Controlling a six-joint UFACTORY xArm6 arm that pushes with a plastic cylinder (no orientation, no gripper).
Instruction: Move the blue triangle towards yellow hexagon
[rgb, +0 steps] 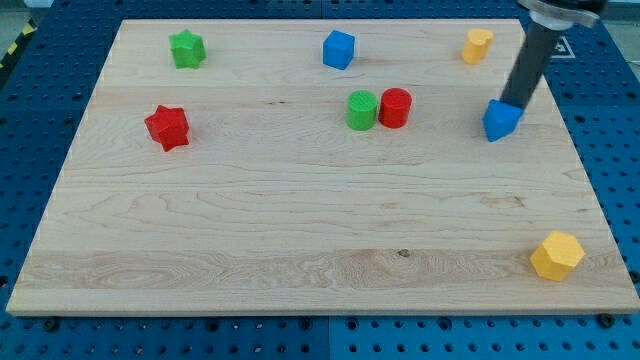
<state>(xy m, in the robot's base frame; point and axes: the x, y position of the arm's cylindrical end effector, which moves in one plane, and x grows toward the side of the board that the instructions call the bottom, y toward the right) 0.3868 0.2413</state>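
The blue triangle (501, 120) lies at the view's right, in the upper half of the wooden board (300, 240). The yellow hexagon (557, 255) sits near the board's bottom right corner, well below the triangle. My tip (513, 103) comes down from the view's top right and touches the triangle's upper right edge.
A small yellow block (477, 45) is at the top right. A blue cube (339, 49) is at top centre. A green cylinder (362, 110) and a red cylinder (395, 107) stand side by side mid-board. A green star (187, 48) and a red star (167, 127) are at the left.
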